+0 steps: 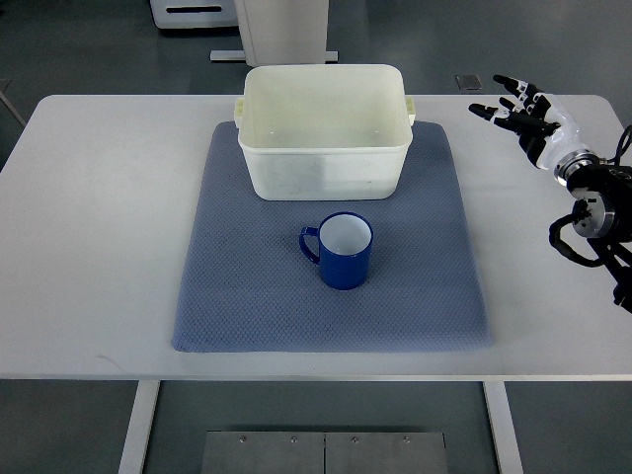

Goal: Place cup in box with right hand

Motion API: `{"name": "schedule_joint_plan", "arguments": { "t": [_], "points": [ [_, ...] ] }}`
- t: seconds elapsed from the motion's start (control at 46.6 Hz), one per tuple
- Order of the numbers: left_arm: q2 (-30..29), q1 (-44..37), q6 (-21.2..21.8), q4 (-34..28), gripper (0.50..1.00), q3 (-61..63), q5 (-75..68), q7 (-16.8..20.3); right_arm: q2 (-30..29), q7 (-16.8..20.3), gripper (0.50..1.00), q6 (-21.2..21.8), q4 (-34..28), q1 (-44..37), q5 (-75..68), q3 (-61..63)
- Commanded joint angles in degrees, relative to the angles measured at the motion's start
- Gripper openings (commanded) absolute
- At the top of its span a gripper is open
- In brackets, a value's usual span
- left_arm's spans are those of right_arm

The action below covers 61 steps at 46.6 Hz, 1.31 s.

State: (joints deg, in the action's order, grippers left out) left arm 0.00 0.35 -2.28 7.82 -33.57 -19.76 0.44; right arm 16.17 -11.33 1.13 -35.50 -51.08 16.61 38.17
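Observation:
A blue cup [339,251] with a white inside stands upright on the blue-grey mat [237,296], its handle pointing left. Just behind it stands the empty cream plastic box [325,158], open at the top. My right hand [521,108] hovers over the table's far right, well to the right of the box and cup. Its fingers are spread and hold nothing. Its arm [597,212] comes in from the right edge.
The mat lies in the middle of a white table [89,237]. A white cabinet base [281,30] stands on the floor beyond the far edge. A small grey plate [468,82] shows behind the table at the right.

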Motion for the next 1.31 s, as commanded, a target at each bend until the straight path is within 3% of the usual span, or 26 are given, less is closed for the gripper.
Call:
{"name": "schedule_joint_plan", "arguments": {
  "t": [0.0, 0.815, 1.115, 1.287],
  "points": [
    [0.00, 0.00, 0.00, 0.01, 1.000, 0.00, -0.01, 0.00, 0.01, 0.00, 1.000, 0.01, 0.00, -0.07, 0.00, 0.06],
    [0.00, 0.00, 0.00, 0.01, 1.000, 0.00, -0.01, 0.00, 0.01, -0.09, 1.000, 0.10, 0.79, -1.21, -0.09, 2.35],
    [0.00, 0.00, 0.00, 0.01, 1.000, 0.00, -0.01, 0.00, -0.43, -3.69, 1.000, 0.10, -1.32, -1.04, -0.09, 2.43],
    [0.00, 0.00, 0.00, 0.01, 1.000, 0.00, -0.01, 0.00, -0.17, -3.87, 1.000, 4.84, -5.71, -0.07, -0.09, 2.26]
  ]
}}
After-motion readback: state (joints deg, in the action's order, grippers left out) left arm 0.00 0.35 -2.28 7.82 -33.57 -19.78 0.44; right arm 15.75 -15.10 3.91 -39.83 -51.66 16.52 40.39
